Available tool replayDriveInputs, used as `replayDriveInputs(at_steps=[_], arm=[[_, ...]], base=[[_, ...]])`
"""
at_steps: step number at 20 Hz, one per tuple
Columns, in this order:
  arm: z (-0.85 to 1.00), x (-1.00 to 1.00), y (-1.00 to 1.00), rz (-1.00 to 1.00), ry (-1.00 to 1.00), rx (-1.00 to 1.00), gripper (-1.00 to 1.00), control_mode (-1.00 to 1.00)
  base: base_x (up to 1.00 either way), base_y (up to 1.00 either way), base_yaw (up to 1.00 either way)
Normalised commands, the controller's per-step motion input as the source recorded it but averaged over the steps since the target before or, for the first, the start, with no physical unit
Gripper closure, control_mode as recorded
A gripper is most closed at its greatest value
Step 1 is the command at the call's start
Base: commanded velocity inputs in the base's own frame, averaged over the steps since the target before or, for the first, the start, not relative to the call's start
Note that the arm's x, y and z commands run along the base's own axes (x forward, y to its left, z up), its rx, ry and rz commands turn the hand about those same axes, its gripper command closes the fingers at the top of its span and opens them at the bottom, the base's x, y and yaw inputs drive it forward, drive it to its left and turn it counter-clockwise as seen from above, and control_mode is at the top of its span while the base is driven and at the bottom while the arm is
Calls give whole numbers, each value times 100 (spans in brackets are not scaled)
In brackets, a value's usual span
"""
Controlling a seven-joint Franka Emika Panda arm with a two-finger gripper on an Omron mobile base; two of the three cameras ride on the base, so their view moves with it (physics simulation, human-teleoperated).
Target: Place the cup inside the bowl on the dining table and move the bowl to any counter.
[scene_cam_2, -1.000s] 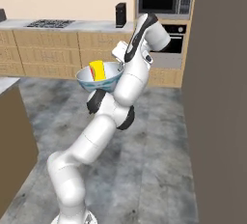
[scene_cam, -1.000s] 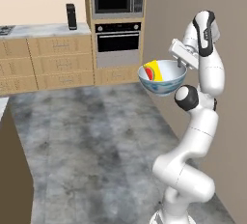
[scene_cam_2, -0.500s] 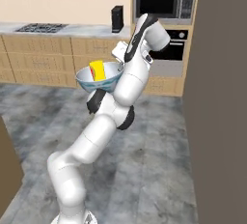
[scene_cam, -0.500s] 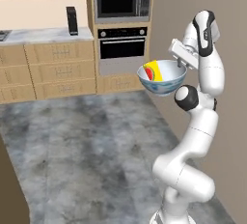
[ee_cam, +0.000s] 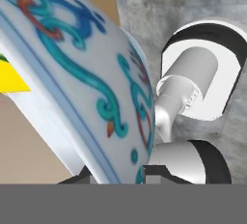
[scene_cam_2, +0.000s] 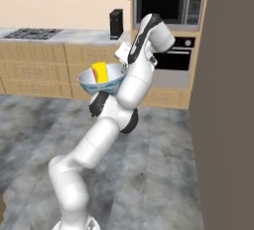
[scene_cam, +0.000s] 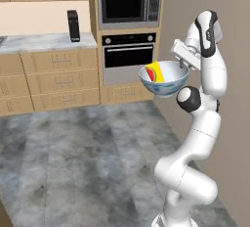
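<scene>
Ahead and to the left across the grey stone floor (scene_cam: 88, 152): long white-grey marble counter (scene_cam_2: 59, 36) over light wooden drawer cabinets (scene_cam: 53, 81), carrying a gas hob (scene_cam_2: 32, 33) and a black coffee machine (scene_cam: 73, 25). Beside its end, a built-in oven (scene_cam: 128, 57) with a microwave (scene_cam: 128, 8) above.

Held high in mid-air, well short of that counter: round deep bowl, white inside and pale blue-grey patterned outside (scene_cam: 163, 78), roughly level, rim up. Pinched at the rim on the arm's side by the two-finger gripper (scene_cam: 182, 64), jaws narrowed onto the bowl wall with the patterned outside (ee_cam: 91, 92) pressed close against the hand camera; exact fingertip contact hard to make out, but clearly gripping the bowl.

Inside the bowl: small yellow cup with a red patch (scene_cam: 155, 72), leaning against the far wall, away from the gripper (scene_cam_2: 125, 61).

Cup-in-bowl step judged done; carry to the counter under way. Deciding relation: free marble lies forward and to the left of the bowl, between hob and coffee machine, at about the bowl's height, so travel leftward and forward while keeping the rim level.
</scene>
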Motion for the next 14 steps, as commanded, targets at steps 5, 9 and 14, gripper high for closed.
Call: replayDriveInputs(at_steps=[5,9,14], arm=[[0,0,0,0,0,0,100,100],[0,0,0,0,0,0,100,100],[0,0,0,0,0,0,100,100]], base=[[94,0,-1],[99,0,-1],[98,0,-1]])
